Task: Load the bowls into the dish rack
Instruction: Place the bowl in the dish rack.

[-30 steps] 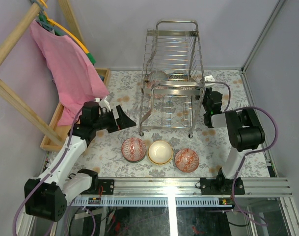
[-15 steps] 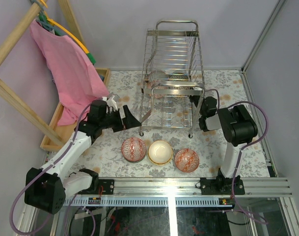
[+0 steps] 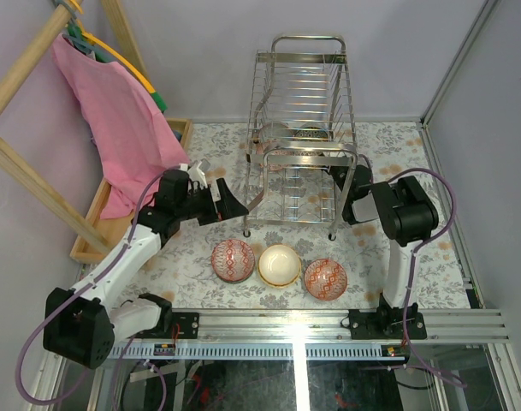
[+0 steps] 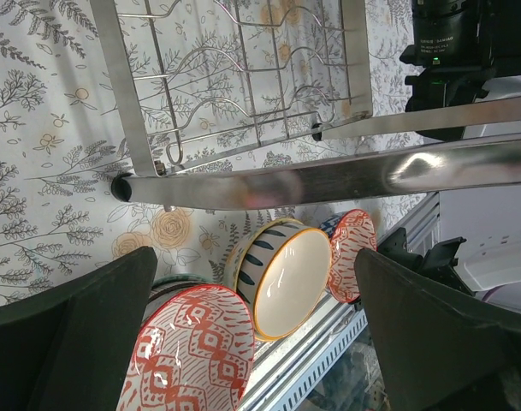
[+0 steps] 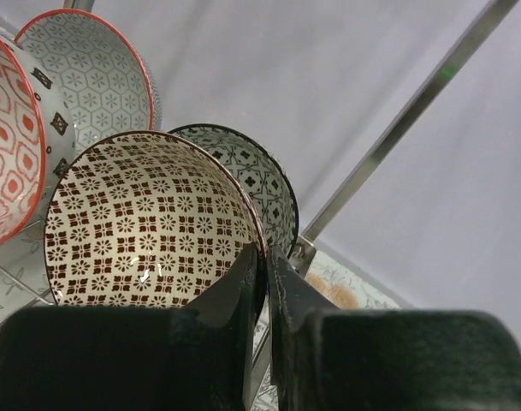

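The dish rack (image 3: pixel 298 128) is a tall chrome wire frame at the back centre. Three bowls sit in a row in front of it: red-white (image 3: pixel 233 259), cream (image 3: pixel 279 265) and red (image 3: pixel 326 278). My left gripper (image 3: pixel 234 205) is open beside the rack's front left leg. In the left wrist view the red-white bowl (image 4: pixel 196 351) and the cream bowl (image 4: pixel 290 278) lie between its spread fingers (image 4: pixel 80 334). My right gripper (image 5: pixel 266 257) is shut on the rim of a brown-patterned bowl (image 5: pixel 149 223), which stands among other bowls (image 5: pixel 251 175) in the rack.
A pink cloth (image 3: pixel 115 120) hangs from a wooden frame at the left, above a shallow wooden tray (image 3: pixel 93 227). The rack's chrome rail (image 4: pixel 328 175) crosses just ahead of my left gripper. A metal rail (image 3: pixel 311 330) runs along the near table edge.
My left gripper has moved right, closer to the rack's front left leg. The right arm has swung left, in against the rack's right side.
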{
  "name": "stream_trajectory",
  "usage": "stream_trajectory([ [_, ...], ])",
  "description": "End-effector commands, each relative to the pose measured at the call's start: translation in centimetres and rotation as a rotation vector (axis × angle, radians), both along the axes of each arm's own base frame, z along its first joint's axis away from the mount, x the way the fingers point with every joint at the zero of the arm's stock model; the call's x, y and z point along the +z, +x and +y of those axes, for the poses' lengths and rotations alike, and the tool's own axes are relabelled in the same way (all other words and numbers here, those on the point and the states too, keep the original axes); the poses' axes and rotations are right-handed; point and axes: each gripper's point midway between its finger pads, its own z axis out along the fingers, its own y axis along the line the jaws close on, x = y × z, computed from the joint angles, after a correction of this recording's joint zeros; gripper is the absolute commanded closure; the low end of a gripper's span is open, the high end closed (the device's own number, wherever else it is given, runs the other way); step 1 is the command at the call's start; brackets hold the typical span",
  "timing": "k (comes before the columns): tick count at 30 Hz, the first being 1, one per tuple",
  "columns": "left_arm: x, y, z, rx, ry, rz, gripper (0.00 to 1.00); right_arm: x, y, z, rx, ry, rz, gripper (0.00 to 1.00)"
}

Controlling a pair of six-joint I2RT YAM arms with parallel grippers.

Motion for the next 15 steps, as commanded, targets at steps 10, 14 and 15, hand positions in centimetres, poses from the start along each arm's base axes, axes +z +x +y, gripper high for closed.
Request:
stream_trajectory([
  [10,1.3,1.7,-0.3,-0.008,0.026,-0.055,0.0,6.6,0.8,0.8,-0.058,-0.169,-0.347,1.0],
  [14,1.1,1.8,-0.2,-0.01,0.033,-0.053,0.0,6.2,1.0,1.0,-0.064,-0.219,-0.363,1.0],
  [15,1.0,1.8,-0.3,-0.012,0.034,-0.053,0.0,5.9,1.1,1.1,-0.064,-0.236,-0.366,1.0],
])
